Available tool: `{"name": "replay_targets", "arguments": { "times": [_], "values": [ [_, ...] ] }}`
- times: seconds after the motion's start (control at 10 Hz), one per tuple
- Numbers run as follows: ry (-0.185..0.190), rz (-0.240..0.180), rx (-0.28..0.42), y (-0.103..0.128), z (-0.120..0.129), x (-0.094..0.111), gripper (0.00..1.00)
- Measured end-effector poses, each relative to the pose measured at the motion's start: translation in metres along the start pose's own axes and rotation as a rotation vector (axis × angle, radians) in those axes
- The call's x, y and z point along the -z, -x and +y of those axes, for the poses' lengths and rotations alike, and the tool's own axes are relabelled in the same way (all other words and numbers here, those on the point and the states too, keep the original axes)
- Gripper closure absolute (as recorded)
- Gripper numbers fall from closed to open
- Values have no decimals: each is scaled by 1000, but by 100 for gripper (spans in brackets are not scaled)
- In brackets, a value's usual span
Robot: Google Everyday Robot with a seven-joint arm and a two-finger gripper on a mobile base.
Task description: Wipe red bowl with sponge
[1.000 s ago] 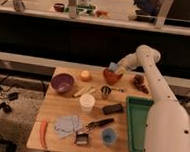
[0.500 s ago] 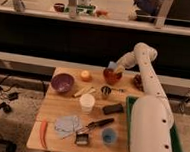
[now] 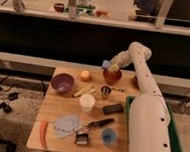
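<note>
The red bowl [image 3: 112, 75] stands at the table's far edge, right of centre. My gripper [image 3: 110, 68] hangs right over its far-left rim, shut on the light-blue sponge [image 3: 107, 64]. The sponge sits at the bowl's rim, and I cannot tell whether it touches the inside. My white arm [image 3: 142, 89] reaches in from the lower right and hides the table to the right of the bowl.
On the wooden table [image 3: 61, 105] are a purple bowl [image 3: 62, 82], an orange [image 3: 85, 75], a metal cup [image 3: 105, 91], a white cup [image 3: 87, 103], a dark block [image 3: 112, 109], a grey-blue cloth [image 3: 66, 124], a brush [image 3: 96, 125] and a blue cup [image 3: 108, 136]. A green tray [image 3: 177, 140] lies at the right.
The arm has swung so that its elbow stands further left. The gripper stays over the red bowl with the sponge and has shifted slightly left.
</note>
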Motion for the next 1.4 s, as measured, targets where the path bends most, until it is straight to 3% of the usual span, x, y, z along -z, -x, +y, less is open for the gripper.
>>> {"name": "replay_targets", "arguments": {
  "times": [0.4, 0.9, 1.4],
  "values": [
    [28, -20, 10, 16, 28, 13, 94],
    [58, 0, -45, 7, 60, 33, 94],
    [-1, 50, -177, -39, 47, 56, 94]
  ]
}}
